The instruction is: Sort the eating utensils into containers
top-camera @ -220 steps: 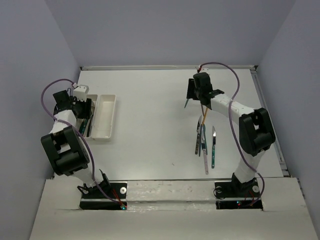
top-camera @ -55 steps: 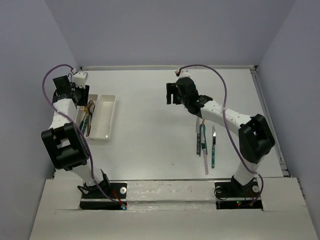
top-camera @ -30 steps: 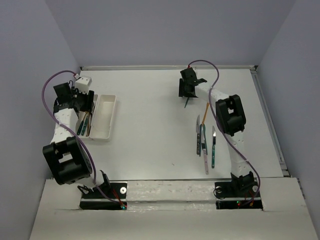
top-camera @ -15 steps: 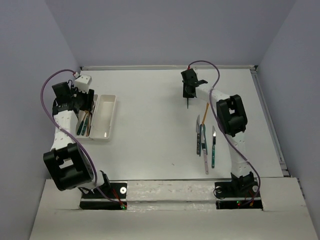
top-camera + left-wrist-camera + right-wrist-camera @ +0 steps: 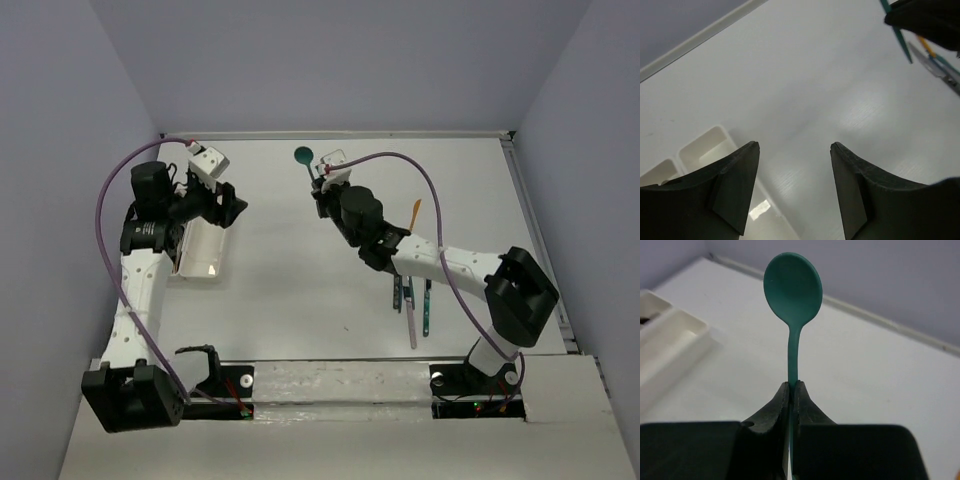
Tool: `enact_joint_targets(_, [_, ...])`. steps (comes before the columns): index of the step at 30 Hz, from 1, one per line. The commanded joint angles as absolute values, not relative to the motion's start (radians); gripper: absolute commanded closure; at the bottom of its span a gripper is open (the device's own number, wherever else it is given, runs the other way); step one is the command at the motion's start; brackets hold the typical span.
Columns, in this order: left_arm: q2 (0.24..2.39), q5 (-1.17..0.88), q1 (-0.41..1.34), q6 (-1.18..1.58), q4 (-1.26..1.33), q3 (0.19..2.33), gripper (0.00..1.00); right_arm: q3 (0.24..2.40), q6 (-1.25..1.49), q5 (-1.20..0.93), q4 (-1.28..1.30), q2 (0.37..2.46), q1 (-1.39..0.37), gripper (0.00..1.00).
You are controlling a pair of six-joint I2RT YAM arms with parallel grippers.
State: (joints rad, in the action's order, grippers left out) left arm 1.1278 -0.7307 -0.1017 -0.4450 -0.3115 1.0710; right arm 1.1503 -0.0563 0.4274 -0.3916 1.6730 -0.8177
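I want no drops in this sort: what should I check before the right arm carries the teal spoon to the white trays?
1. Right gripper shut on teal spoon handle: ok.
2. Spoon straight in the grip: ok.
3. Left gripper open, empty: ok.
4. Way to the trays free: not ok, left gripper hangs by them.
5. Which tray takes spoons: cannot tell.

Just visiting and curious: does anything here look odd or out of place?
Only the teal spoon: it is up in the air, handle pinched in the right claw, while other utensils lie flat on the table.
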Motion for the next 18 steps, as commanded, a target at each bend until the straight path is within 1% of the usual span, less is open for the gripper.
enact_joint_targets(1, [1.008,-0.943,-0.064,-0.227,-0.204,1.105,0.28,1.183,-0.195,0.463,-0.744,1.664,-0.922,1.00])
enact_joint_targets(4, [0.924,-0.980,-0.060,-0.152,-0.097,1.068,0.26,1.232,-0.193,0.440,-0.787,1.689,-0.991,1.00])
enact_joint_targets(6, [0.881,-0.951,-0.058,-0.124,-0.075,1.051,0.25,1.268,-0.164,0.413,-0.775,1.701,-1.002,1.00])
enact_joint_targets(9, [0.884,-0.934,-0.058,-0.092,-0.075,1.060,0.25,1.276,-0.132,0.373,-0.787,1.706,-1.026,1.00])
enact_joint_targets(13, [0.888,-0.954,-0.058,0.010,0.027,1.006,0.25,1.282,-0.115,0.342,-0.790,1.709,-1.058,1.00])
enact_joint_targets(18, [0.905,-0.965,-0.058,0.049,0.075,0.993,0.25,1.293,-0.097,0.315,-0.795,1.716,-1.083,1.00])
